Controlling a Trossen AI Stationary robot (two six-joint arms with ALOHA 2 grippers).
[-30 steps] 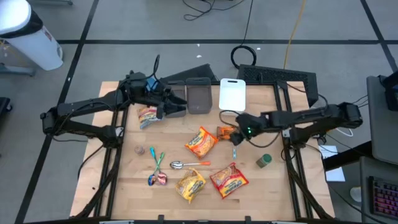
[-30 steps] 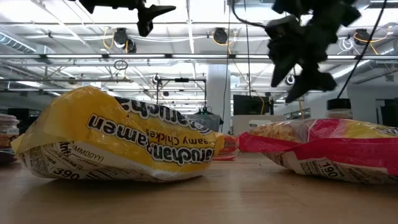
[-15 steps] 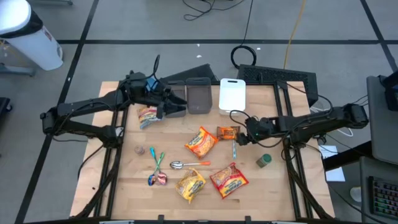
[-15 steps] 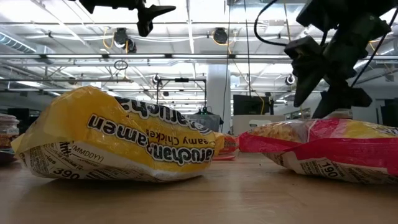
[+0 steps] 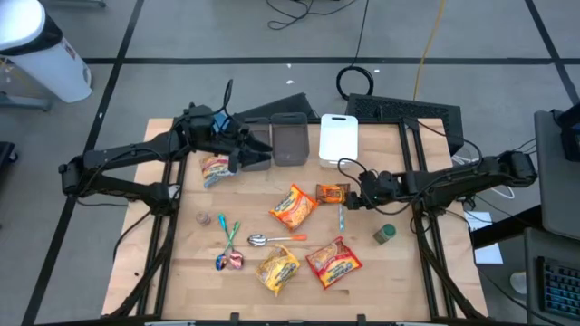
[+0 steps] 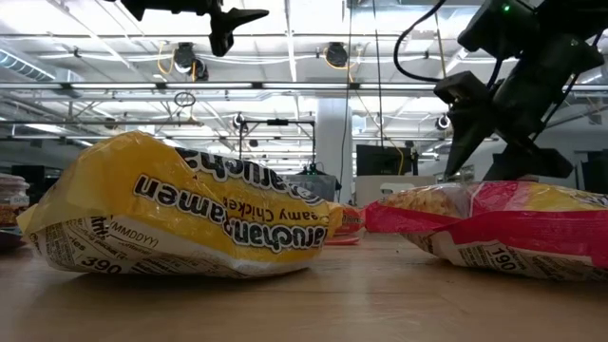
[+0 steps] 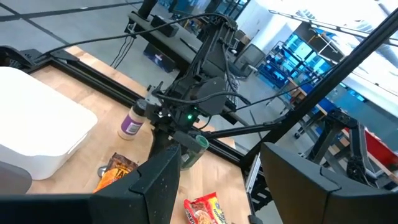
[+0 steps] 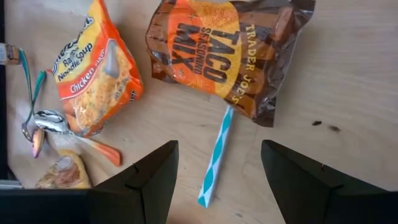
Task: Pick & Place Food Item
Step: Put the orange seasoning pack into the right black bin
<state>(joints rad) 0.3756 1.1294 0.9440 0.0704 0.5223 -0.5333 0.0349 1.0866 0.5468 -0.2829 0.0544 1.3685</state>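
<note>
Progress: early, by my judgement; no food item is held and every packet lies on the counter (image 5: 181, 263), so both the pick and the place are left to do.
Right tool (image 5: 355, 197): released, fingers apart and empty, hovering over the counter's middle-right part.
Task's thing: the taco seasoning mix packet (image 8: 230, 53) looks the likeliest target; it lies flat on the wood just beside the right tool, toward the counter's centre.
Relation: in the right wrist view the packet sits ahead of the two dark fingers, clear of them, not between them and not touched.
Straw: a teal striped straw (image 8: 215, 157) lies on the counter with one end at the packet's edge and runs back between the finger lines.
Neighbours: the chicken noodle soup packet (image 8: 96, 68) lies near the taco packet, apart from it; a spoon (image 8: 65, 127) rests by its far end.
Left tool (image 5: 243, 156): released, nothing gripped, raised at the counter's far-left part near the dark bins (image 5: 290, 140).
Left to do: close on a packet, lift it, carry it to its destination, which these pictures do not make plain.
</note>
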